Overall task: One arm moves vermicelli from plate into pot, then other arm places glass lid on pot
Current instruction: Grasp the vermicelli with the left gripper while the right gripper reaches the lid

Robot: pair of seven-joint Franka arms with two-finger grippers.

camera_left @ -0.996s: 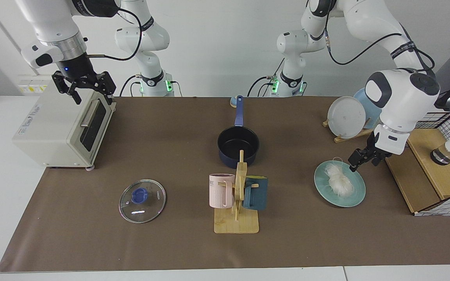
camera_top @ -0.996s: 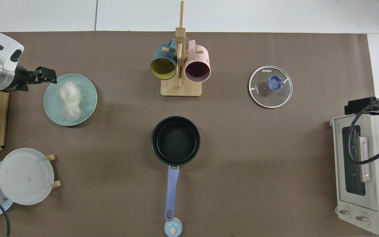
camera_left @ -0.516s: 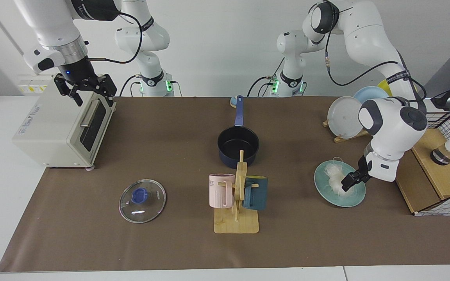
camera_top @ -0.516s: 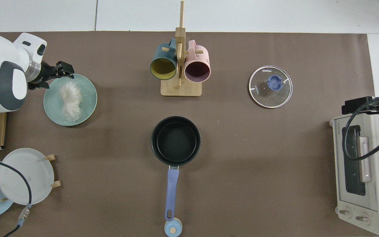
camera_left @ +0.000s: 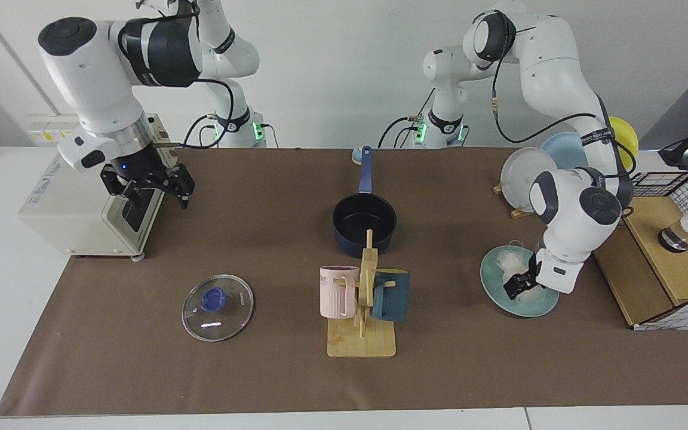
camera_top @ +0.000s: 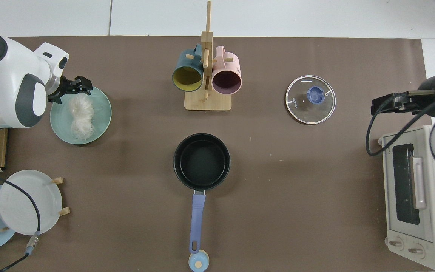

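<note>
While left gripper [camera_left: 520, 283] dropped onto vermicelli [camera_top: 77, 115], right gripper [camera_left: 148, 186] lowered.

A wooden mug tree [camera_left: 363, 310] holding a pink ribbed mug [camera_left: 338, 291] and a dark teal mug [camera_left: 391, 295] stands mid-bench near one long edge. A cream toaster oven [camera_left: 90, 200] sits at one short end. At the other, a wooden rack [camera_left: 534, 206] holds grey, light-blue and yellow plates upright.
</note>
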